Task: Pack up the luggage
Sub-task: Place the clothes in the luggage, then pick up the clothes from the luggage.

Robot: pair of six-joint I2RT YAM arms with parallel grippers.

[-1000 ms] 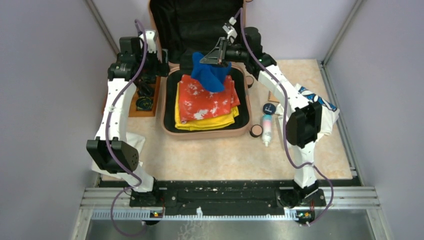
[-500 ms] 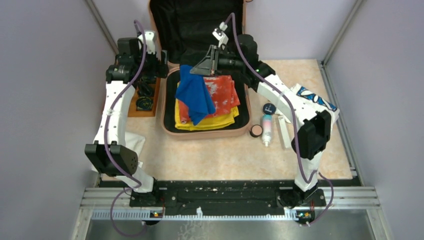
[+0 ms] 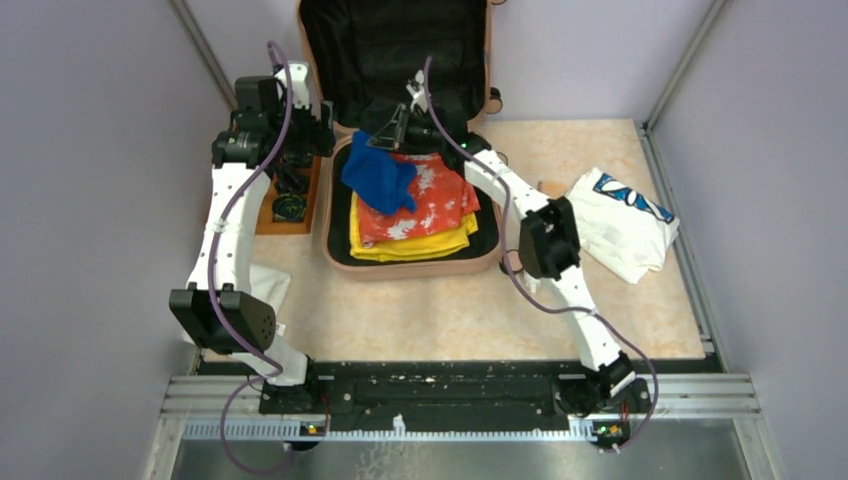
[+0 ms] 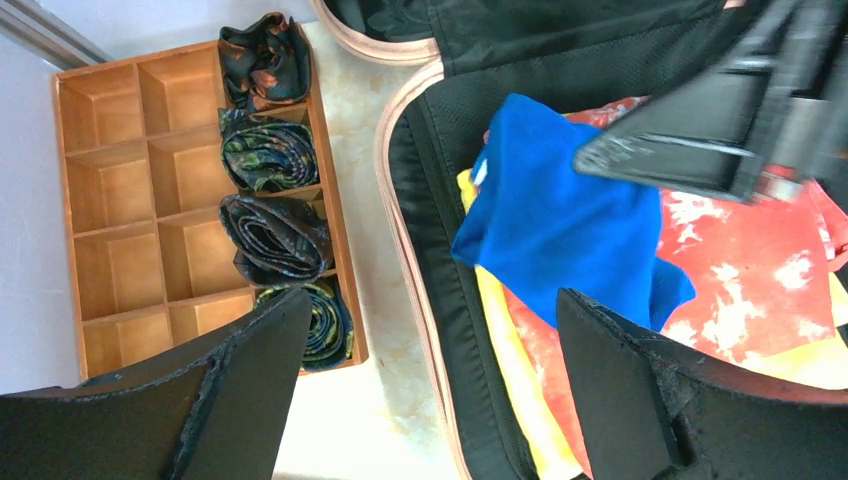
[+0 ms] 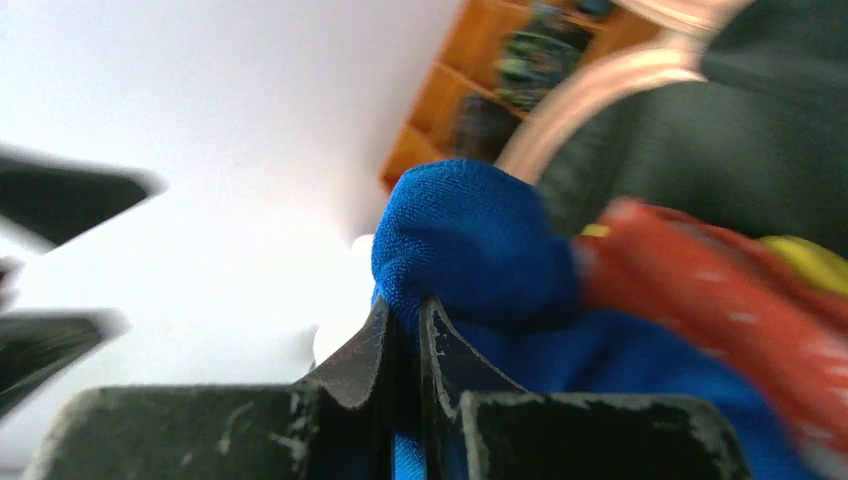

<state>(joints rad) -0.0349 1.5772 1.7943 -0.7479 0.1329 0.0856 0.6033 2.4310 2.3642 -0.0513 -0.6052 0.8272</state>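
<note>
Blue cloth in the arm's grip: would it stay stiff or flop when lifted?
Probably floppy: the blue cloth hangs bunched and drooping from the right gripper. Likely light, since a narrow pinch holds it all. It could drape unevenly over the red cloth.

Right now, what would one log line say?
right gripper: shut on blue cloth | blue cloth: over folded clothes in luggage | left gripper: open, empty

The right gripper point(image 3: 375, 143) has come down lower over the luggage point(image 3: 415, 268) — blue cloth point(image 3: 378, 180) carried along in the jaws. The right elbow now sits beside the luggage — white shirt point(image 3: 620, 215) uncovered.
</note>
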